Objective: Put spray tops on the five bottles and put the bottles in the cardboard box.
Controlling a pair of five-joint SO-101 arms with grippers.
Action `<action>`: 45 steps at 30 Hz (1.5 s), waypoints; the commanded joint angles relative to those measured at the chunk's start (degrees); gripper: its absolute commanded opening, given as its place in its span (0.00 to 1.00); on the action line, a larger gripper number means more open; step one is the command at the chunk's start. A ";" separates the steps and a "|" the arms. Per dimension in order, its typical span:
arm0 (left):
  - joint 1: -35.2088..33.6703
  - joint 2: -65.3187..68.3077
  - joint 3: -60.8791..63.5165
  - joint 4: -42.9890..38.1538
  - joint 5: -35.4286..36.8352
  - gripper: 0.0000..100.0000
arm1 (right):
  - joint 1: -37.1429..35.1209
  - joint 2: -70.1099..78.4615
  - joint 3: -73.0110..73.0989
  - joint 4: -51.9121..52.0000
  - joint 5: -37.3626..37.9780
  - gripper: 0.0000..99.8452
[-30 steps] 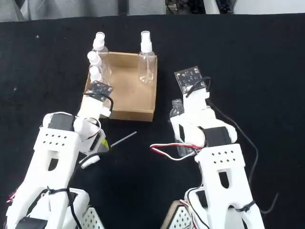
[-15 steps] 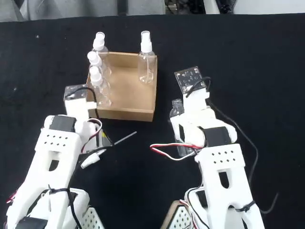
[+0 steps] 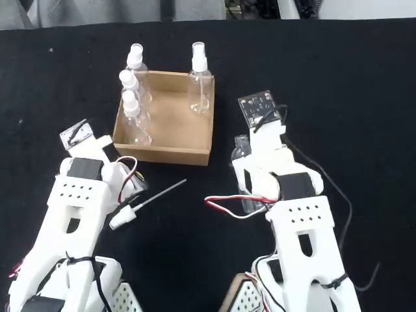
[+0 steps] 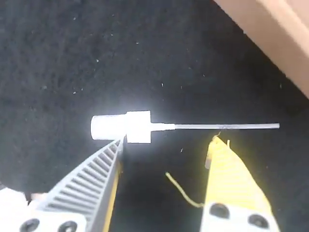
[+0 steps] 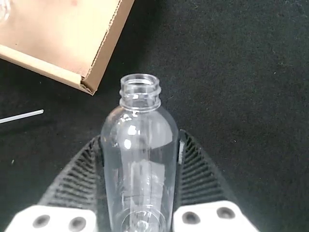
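Observation:
Four clear bottles with white spray tops stand in the cardboard box [image 3: 170, 130]: three along its left wall [image 3: 133, 118] and one at the far right corner [image 3: 199, 78]. Right of the box, my right gripper [image 5: 140, 139] is shut on an uncapped clear bottle [image 5: 139, 130], its open neck pointing toward the box corner [image 5: 72, 43]. A loose spray top [image 4: 120, 127] with a long thin tube lies flat on the black cloth in front of the box [image 3: 125, 216]. My left gripper [image 4: 166, 140] hangs open just above it, one finger [image 4: 99, 166] beside the white cap.
The black cloth [image 3: 338, 84] covers the whole table. The box's front wall [image 3: 172, 156] lies between the two arms. Open cloth stretches to the far right and far left.
My left gripper has turned in place. The right arm and its bottle have not moved.

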 commanded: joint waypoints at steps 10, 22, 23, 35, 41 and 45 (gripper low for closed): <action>0.13 -0.09 4.35 -0.35 2.29 0.26 | 1.76 -1.80 -0.48 -1.67 0.09 0.01; 0.22 0.00 12.44 -9.23 6.59 0.63 | 1.76 -1.80 -0.48 -1.67 0.09 0.01; 0.22 0.09 12.44 -9.41 6.77 0.63 | 1.76 -1.80 -0.48 -1.67 0.09 0.01; 1.10 -0.53 22.99 -26.37 10.46 0.63 | 1.76 -1.80 -0.48 -1.67 0.09 0.01; -2.59 -0.53 21.93 -27.78 10.37 0.63 | 1.76 -1.80 -0.40 -1.67 0.09 0.01; -3.03 -0.53 22.02 -27.87 10.37 0.63 | 1.76 -1.80 -0.40 -1.67 0.09 0.01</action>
